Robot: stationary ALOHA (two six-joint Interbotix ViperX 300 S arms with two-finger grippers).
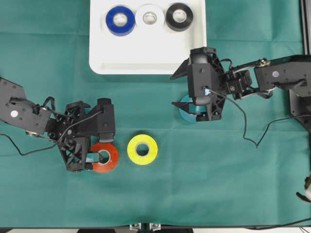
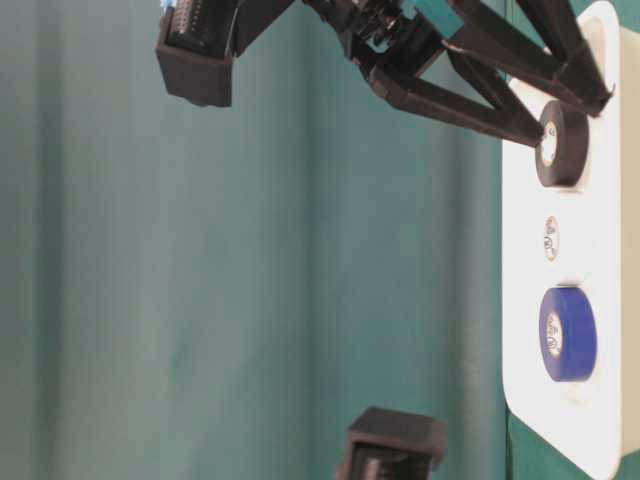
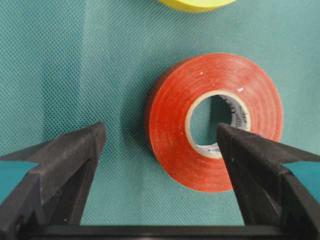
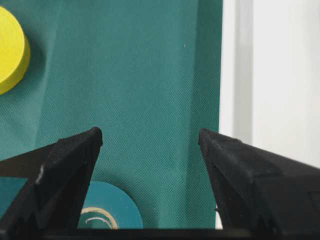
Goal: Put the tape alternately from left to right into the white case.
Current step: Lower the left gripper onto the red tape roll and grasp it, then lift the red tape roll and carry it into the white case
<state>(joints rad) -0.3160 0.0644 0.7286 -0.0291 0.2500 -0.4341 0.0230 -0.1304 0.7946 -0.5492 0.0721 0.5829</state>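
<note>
Three rolls of tape lie in the white case [image 1: 146,60]: blue [image 1: 120,20], white [image 1: 149,17] and black [image 1: 179,16]. On the cloth are a red roll [image 1: 111,162], a yellow roll [image 1: 142,149] and a teal roll [image 1: 185,109]. My left gripper [image 1: 100,147] is open and low over the red roll [image 3: 170,115], with one finger [image 3: 240,155] over its core and the other outside its rim. My right gripper [image 1: 175,90] hangs open and empty beside the case's front edge. The teal roll [image 4: 117,210] lies partly under one of its fingers.
Green cloth covers the table. The table-level view shows the case rim [image 2: 520,300] with the black roll [image 2: 560,143], white roll [image 2: 551,238] and blue roll [image 2: 567,333]. The front half of the case [image 4: 280,75] is bare. A cable [image 1: 248,131] trails from the right arm.
</note>
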